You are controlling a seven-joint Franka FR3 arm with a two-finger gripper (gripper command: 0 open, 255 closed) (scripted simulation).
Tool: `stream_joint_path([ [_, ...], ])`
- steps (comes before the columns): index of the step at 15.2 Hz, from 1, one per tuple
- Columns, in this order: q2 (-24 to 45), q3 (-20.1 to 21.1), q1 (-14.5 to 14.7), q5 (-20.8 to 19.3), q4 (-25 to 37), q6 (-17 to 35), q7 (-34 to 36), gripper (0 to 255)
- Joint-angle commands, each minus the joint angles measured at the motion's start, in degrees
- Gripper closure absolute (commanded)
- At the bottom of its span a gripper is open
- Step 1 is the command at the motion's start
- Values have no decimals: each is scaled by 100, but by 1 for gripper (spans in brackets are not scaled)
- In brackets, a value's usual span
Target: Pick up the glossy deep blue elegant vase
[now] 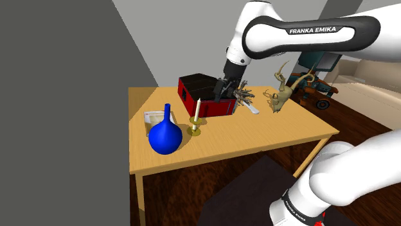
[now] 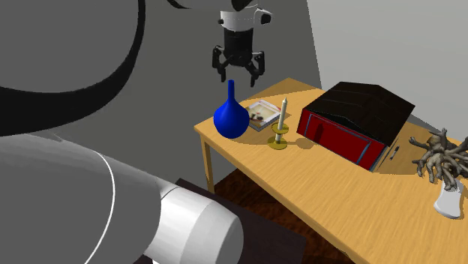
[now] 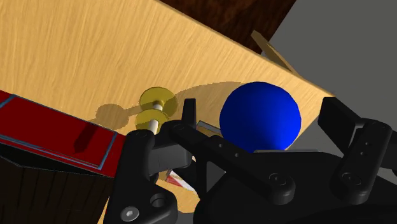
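The blue vase (image 1: 164, 137) stands upright toward the lower left corner of the table (image 1: 283, 131) in the shoulder view, its round belly low and its thin neck pointing straight up. Just behind it is a candlestick (image 1: 197, 119), then a red box (image 1: 193, 99). The gripper (image 2: 240, 75) hangs to the right of the vase in the shoulder view, top middle of the second exterior view, fingers spread wide and holding nothing. The wrist view puts the belly between them, well below. I'd judge a move leftward in the shoulder view to the vase, then a straight descent along that upright axis. Farthest up, lettering (image 1: 319, 30) on the arm reads "FRANKA EMIKA".
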Motion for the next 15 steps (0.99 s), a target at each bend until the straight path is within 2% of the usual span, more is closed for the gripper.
stream_joint_path([
  [1, 386, 126, 35, 3, 134, 334, 127, 0],
  [8, 1753, 469, 106, -207, 880, 1193, 553, 0],
  [15, 3195, 686, 247, -689, 1997, 1712, 1066, 0],
])
